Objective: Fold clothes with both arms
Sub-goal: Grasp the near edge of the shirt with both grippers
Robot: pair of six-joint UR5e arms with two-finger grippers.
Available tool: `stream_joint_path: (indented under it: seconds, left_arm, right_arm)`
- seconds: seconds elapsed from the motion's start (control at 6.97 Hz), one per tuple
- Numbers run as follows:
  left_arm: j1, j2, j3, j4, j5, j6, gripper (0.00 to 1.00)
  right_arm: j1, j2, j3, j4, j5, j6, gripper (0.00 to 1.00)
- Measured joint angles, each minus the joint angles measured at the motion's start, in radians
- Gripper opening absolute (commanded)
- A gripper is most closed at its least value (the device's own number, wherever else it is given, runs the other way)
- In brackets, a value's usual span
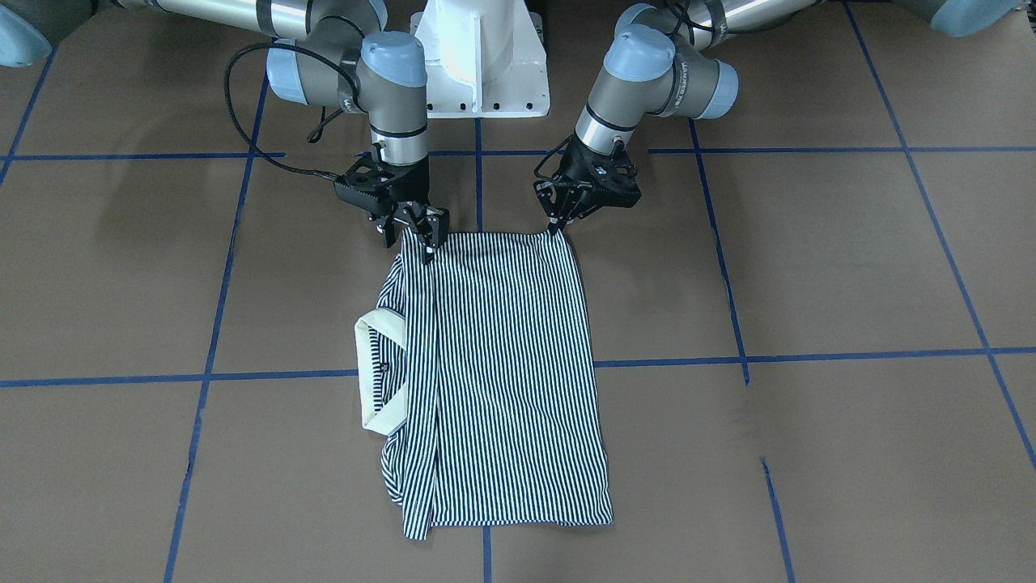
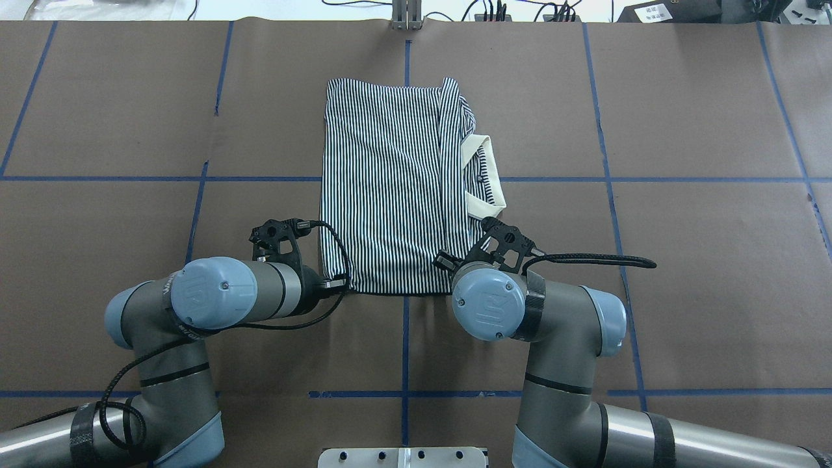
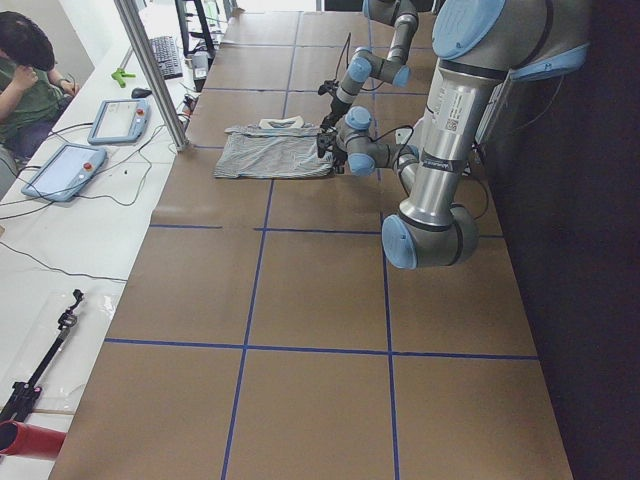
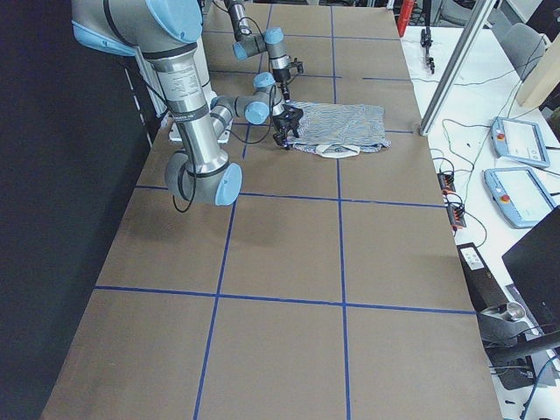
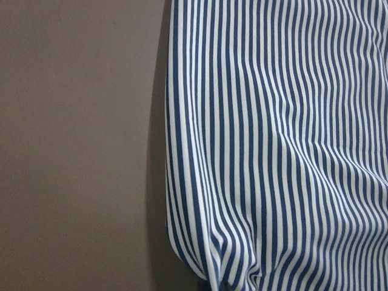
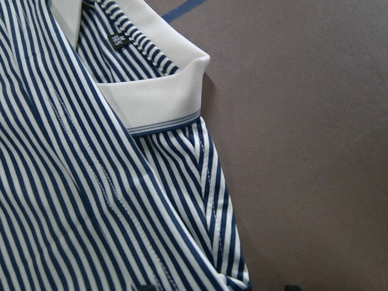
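Note:
The striped polo shirt [image 1: 502,364] lies folded lengthwise on the brown table, its cream collar [image 1: 374,372] sticking out at the side. It also shows in the overhead view [image 2: 390,182]. My left gripper [image 1: 555,229] is shut on the shirt's near corner. The left wrist view shows the fabric [image 5: 285,151] gathered and lifted there. My right gripper [image 1: 409,243] is open, with its fingers straddling the other near corner by the collar side. In the right wrist view the shirt [image 6: 73,212] and collar [image 6: 151,103] lie flat. In the overhead view both grippers are visible beyond the wrists.
The white pedestal base [image 1: 486,57] stands behind the grippers. Blue tape lines [image 1: 477,186] cross the brown table. Beyond the table's far edge are a metal post [image 3: 150,70], two tablets [image 3: 65,170] and a seated person [image 3: 25,70].

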Motion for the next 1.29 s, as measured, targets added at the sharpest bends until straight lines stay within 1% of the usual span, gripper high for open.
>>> stream_joint_path:
  seconds: [0.14,1.0,1.15,1.29]
  left_arm:
    - [0.0,0.0,-0.001,-0.001,0.0,0.0,0.0]
    - [0.001,-0.001,-0.006,-0.001,0.0,0.0,0.0]
    - [0.0,0.002,-0.023,0.001,-0.003,0.001,0.0]
    - [-0.002,0.009,-0.067,0.025,-0.007,0.005,0.0]
  right_arm:
    - [-0.004,0.005,-0.001,0.001,-0.011,0.001,0.0]
    - [-0.005,0.017,0.003,0.001,-0.02,-0.002,0.0]
    - [-0.003,0.015,0.014,0.001,-0.019,-0.005,0.0]
    - [0.0,0.007,0.05,-0.008,-0.017,-0.007,0.0]
